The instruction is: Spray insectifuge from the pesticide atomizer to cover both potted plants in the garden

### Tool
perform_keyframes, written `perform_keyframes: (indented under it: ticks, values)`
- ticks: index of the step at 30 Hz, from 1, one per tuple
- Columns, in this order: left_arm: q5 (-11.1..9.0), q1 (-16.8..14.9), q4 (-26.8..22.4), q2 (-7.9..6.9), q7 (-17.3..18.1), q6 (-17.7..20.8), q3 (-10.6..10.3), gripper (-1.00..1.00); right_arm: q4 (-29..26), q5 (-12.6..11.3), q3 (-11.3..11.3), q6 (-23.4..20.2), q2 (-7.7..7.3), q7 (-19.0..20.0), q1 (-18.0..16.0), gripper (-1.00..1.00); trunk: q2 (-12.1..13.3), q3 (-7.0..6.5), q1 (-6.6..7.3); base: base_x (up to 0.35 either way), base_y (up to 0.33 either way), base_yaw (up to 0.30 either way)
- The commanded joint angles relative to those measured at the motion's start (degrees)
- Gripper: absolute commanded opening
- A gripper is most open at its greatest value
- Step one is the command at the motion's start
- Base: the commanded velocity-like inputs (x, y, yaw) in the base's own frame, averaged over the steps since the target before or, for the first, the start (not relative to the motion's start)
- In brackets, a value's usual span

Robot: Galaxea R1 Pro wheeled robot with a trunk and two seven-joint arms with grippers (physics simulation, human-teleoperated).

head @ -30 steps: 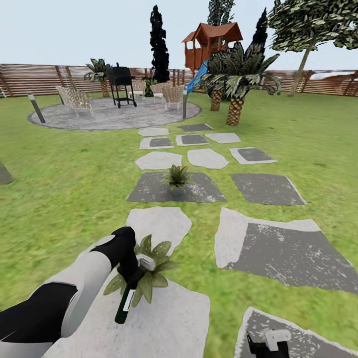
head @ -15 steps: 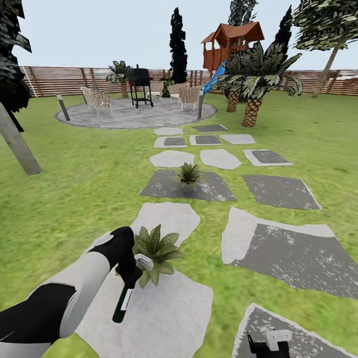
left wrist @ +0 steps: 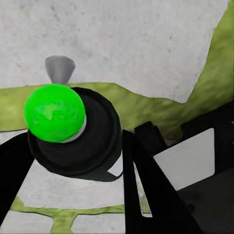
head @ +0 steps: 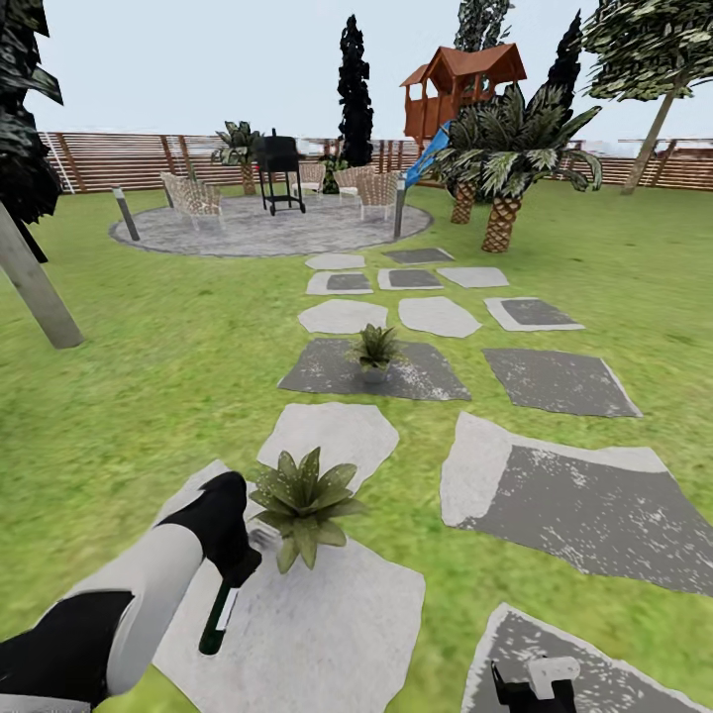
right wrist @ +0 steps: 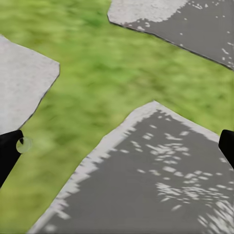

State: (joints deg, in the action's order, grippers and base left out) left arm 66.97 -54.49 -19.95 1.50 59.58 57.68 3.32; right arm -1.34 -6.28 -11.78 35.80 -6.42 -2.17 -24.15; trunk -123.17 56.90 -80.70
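Note:
My left gripper (head: 241, 562) is shut on the pesticide atomizer (head: 216, 619), a slim dark-green bottle with a white label that hangs tilted below the hand. Its top points at the near potted plant (head: 303, 498), a green rosette on a pale stepping stone (head: 327, 624), just right of the gripper. The second potted plant (head: 376, 350) stands farther ahead on a dark stone. In the left wrist view, black fingers (left wrist: 146, 185) clamp the atomizer (left wrist: 73, 141), seen end-on with a bright green end. My right gripper (head: 540, 685) is low at the right, open over a dark stone (right wrist: 161, 180).
Grey and dark stepping stones (head: 564, 500) lead across the lawn to a round paved patio (head: 267, 226) with chairs and a black grill (head: 280, 170). A tree trunk (head: 35, 287) stands at the left. Palms (head: 505, 149), a playhouse and a slatted fence (head: 119, 158) lie beyond.
My left arm has drawn back and down with the atomizer, away from the near plant's leaves. Earlier the whole view swung left as the camera turned. The right gripper stayed put.

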Motion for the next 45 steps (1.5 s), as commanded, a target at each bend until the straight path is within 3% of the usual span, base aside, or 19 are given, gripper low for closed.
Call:
perform_keyframes:
  ticks: [1,4,8,10,11,12,16,26,34,45]
  values:
    - [-0.36,-0.01,-0.21,0.37,-1.09,0.25,0.89,-1.0,0.02,-0.58,-0.53,0.15,0.0,-0.04,-0.02,1.0,-0.02,0.05,0.01,0.0,0.0,0.0]
    - [-2.12,0.64,-0.35,0.47,-2.09,-0.09,1.21,-1.0,0.02,-0.58,-0.53,0.15,0.0,-0.03,-0.02,1.0,-0.02,0.05,0.01,0.0,0.0,0.0]
    - [-2.84,2.23,-1.47,0.6,-2.25,-0.34,1.23,-1.0,0.02,-0.53,-0.54,0.15,0.06,-0.02,-0.02,1.0,-0.02,0.05,0.01,0.0,0.0,0.0]
    - [-3.64,2.85,-1.42,1.49,-2.24,-0.39,1.12,-1.0,0.02,-0.52,-0.53,0.15,0.42,-0.02,-0.02,1.0,-0.02,0.05,0.01,0.0,0.0,0.0]
    - [-3.42,3.84,-1.56,3.11,-2.46,-0.37,0.73,-1.0,0.02,-0.49,-0.53,0.15,0.66,-0.02,-0.02,1.0,-0.02,0.05,0.01,0.0,0.0,0.0]
    - [-3.48,3.98,-1.66,3.26,-2.57,-0.33,0.76,-1.0,0.02,-0.49,-0.53,0.15,0.72,-0.02,-0.02,1.0,-0.02,0.05,0.01,0.0,0.0,0.0]
    - [-4.14,4.32,-1.86,3.43,-2.77,-0.43,0.94,-1.0,0.02,-0.49,-0.53,0.15,0.75,-0.02,-0.02,1.0,-0.02,0.05,0.01,0.0,0.0,0.0]
    - [-4.15,6.04,-9.88,3.07,-2.81,-0.37,1.0,-1.0,0.02,-0.52,-0.53,0.15,0.74,-0.02,-0.02,1.0,-0.02,0.05,0.01,0.0,-0.067,0.017]
    - [-4.13,6.06,-10.02,3.08,-2.81,-0.29,0.99,-1.0,0.02,-0.49,-0.53,0.15,0.88,-0.02,-0.02,1.0,-0.02,0.05,0.01,0.0,-0.244,0.261]
    - [-4.13,6.06,-10.28,3.07,-2.81,-0.29,0.9,-1.0,0.02,-0.49,-0.53,0.15,0.88,-0.02,-0.02,1.0,-0.02,0.05,0.01,0.0,-0.016,0.277]
